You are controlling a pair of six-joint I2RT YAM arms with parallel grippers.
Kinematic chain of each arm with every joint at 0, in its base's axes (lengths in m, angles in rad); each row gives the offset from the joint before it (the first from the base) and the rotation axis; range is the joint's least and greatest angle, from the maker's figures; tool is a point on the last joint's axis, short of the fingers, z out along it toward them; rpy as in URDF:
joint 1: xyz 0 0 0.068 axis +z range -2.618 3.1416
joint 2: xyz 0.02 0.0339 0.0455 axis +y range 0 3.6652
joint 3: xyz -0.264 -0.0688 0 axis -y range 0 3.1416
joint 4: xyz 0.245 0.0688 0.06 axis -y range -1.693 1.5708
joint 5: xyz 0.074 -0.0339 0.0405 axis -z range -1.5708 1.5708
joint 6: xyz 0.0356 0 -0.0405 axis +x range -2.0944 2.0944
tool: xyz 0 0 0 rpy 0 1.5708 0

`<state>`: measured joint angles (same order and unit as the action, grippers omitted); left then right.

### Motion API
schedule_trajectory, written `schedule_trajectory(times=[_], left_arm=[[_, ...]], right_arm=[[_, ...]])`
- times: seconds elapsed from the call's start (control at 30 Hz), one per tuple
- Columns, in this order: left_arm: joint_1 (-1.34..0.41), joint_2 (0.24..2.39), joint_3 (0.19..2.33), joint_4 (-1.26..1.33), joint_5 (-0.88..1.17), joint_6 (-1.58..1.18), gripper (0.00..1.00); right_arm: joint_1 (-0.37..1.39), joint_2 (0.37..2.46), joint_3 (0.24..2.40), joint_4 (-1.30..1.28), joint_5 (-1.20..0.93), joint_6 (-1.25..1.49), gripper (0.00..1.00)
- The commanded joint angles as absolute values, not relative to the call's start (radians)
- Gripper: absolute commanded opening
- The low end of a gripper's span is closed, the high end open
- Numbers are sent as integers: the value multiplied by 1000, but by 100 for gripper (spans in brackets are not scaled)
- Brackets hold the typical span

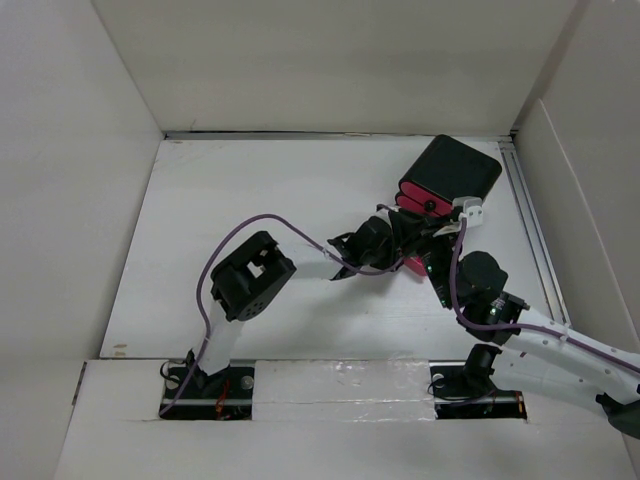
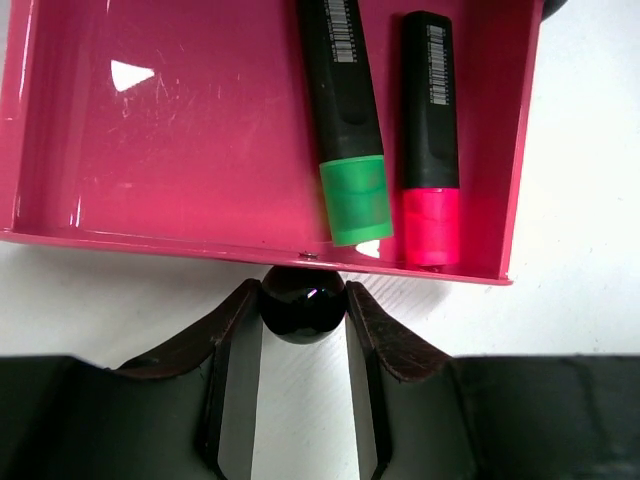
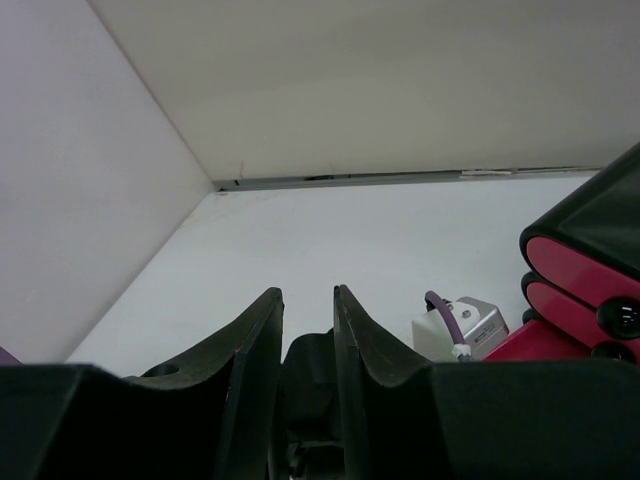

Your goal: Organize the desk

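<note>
At lower centre of the left wrist view, left gripper (image 2: 304, 297) — fingers (image 2: 235, 335) set narrow, closed on the black round knob (image 2: 303, 308) from both sides. Knob fixed to the front wall of the open pink drawer (image 2: 200, 130), spanning the upper frame. Inside, at upper right: green highlighter (image 2: 345, 120) and pink highlighter (image 2: 430, 120), side by side, caps toward the knob wall. At lower centre of the right wrist view, right gripper (image 3: 308, 298) — fingers (image 3: 255, 350) narrowly parted, nothing between the tips. White desk (image 1: 250, 190) filling the middle of the top view, under both arms; black drawer box (image 1: 452, 168) at upper right of it
</note>
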<state>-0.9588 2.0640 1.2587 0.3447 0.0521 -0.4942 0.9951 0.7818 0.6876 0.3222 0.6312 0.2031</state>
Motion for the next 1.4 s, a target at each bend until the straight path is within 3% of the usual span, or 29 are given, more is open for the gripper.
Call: schedule_trajectory(times=[0.0,0.27,0.9,1.07,1.2,1.37], left_arm=[[-956,2059,1342,396,58,-486,12],[-956,2134,1472,373,37,-474,12],[-914,2427,1881,288,48,-644,28],[-914,2419,1878,310,9,-704,30],[-914,2346,1703,449,-61,-773,48],[-934,2312,1641,517,-158,-804,52]], right_arm=[[991,778,729,362,633,209,33],[991,765,724,367,640,207,33],[991,753,719,367,632,209,33],[991,746,715,370,640,207,32],[991,749,716,367,637,209,32],[991,758,718,370,629,209,33]])
